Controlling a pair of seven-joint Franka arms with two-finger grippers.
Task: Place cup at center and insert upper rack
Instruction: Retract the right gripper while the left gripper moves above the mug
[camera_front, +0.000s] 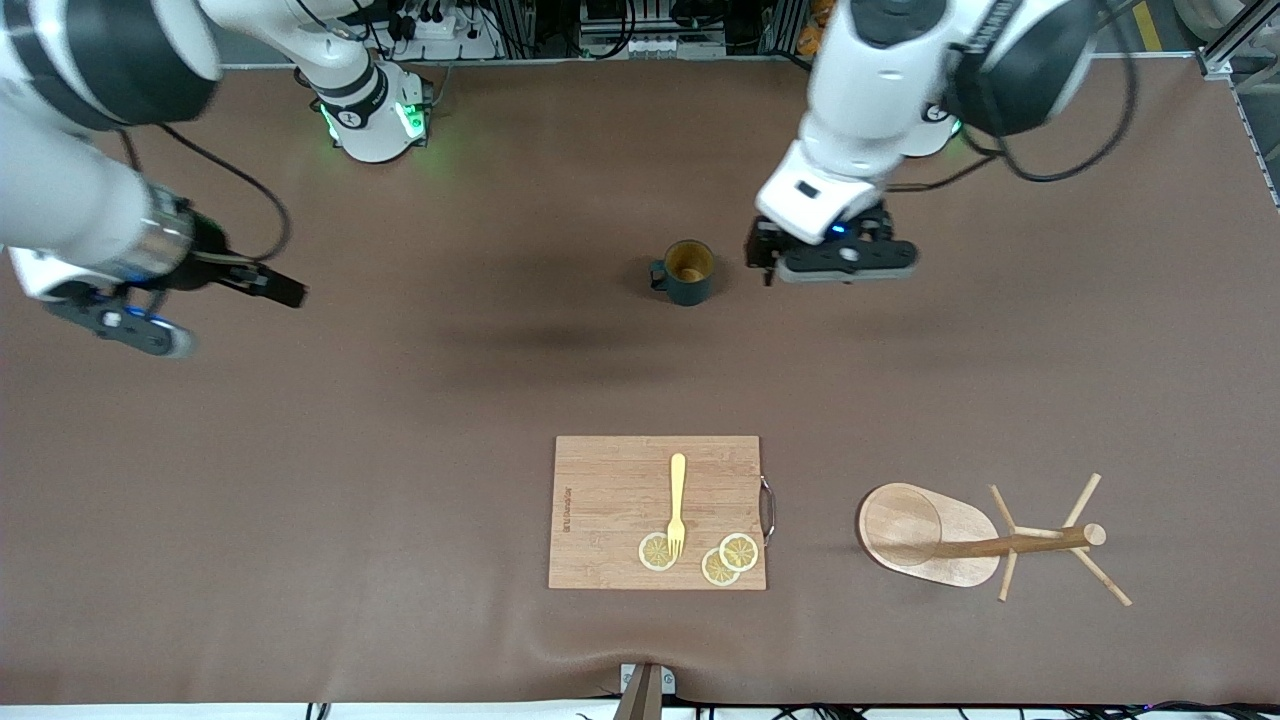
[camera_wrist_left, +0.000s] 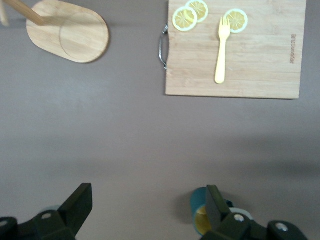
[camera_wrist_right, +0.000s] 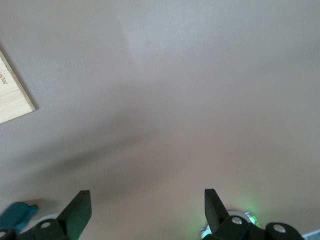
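Note:
The dark teal cup (camera_front: 686, 272) stands upright on the brown mat near the table's middle, its handle toward the right arm's end. My left gripper (camera_front: 825, 250) hovers open just beside it, toward the left arm's end. In the left wrist view one finger (camera_wrist_left: 216, 204) partly covers the cup (camera_wrist_left: 198, 207), and nothing sits between the jaws of the left gripper (camera_wrist_left: 149, 205). The upper rack (camera_front: 960, 545), a light wooden mug tree, stands upright nearer the front camera; its base (camera_wrist_left: 70, 30) shows there too. My right gripper (camera_front: 270, 290) moves, open, over bare mat at the right arm's end, its jaws (camera_wrist_right: 147, 207) empty.
A wooden cutting board (camera_front: 657, 512) with a metal handle lies near the front edge beside the rack. It carries a yellow fork (camera_front: 677, 503) and three lemon slices (camera_front: 700, 555). The board (camera_wrist_left: 260, 60) also shows in the left wrist view.

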